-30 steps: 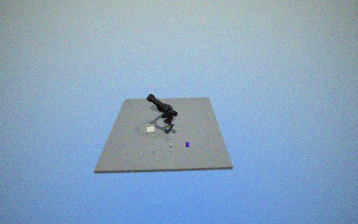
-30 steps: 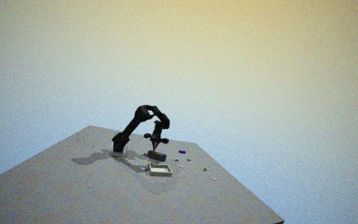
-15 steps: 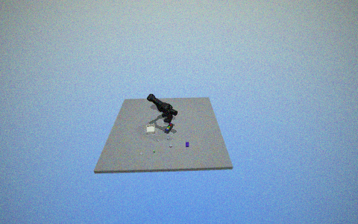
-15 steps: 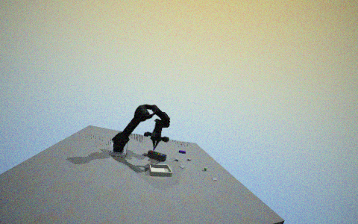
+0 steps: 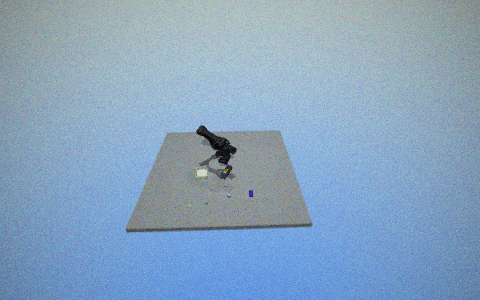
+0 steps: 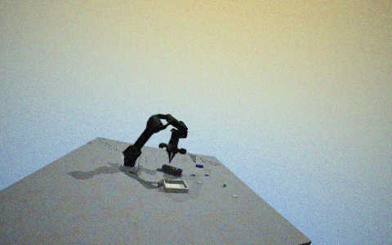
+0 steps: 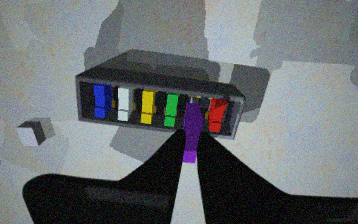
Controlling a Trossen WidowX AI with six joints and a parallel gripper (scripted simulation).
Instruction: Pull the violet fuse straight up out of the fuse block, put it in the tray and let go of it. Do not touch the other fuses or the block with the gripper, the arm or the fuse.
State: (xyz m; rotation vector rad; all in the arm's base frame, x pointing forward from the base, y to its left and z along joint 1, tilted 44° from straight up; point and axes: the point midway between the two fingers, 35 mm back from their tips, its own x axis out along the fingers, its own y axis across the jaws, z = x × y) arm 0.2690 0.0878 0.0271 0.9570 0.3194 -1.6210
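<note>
My gripper (image 7: pixel 190 137) (image 6: pixel 170 160) is shut on the violet fuse (image 7: pixel 192 125) and holds it above the dark fuse block (image 7: pixel 160 81) (image 6: pixel 171 170) (image 5: pixel 224 176), over the empty slot between the green fuse (image 7: pixel 171 110) and the red fuse (image 7: pixel 217 114). The blue fuse (image 7: pixel 102 100), the white fuse (image 7: pixel 123 103) and the yellow fuse (image 7: pixel 147 106) sit in their slots. The white tray (image 6: pixel 175 185) (image 5: pixel 202 173) stands on the table beside the block.
A small grey cube (image 7: pixel 31 134) lies left of the block. A loose violet piece (image 5: pixel 250 193) (image 6: pixel 199 166), a green bit (image 6: pixel 224 184) (image 5: pixel 206 202) and several small pale bits lie scattered on the grey table (image 5: pixel 270 210).
</note>
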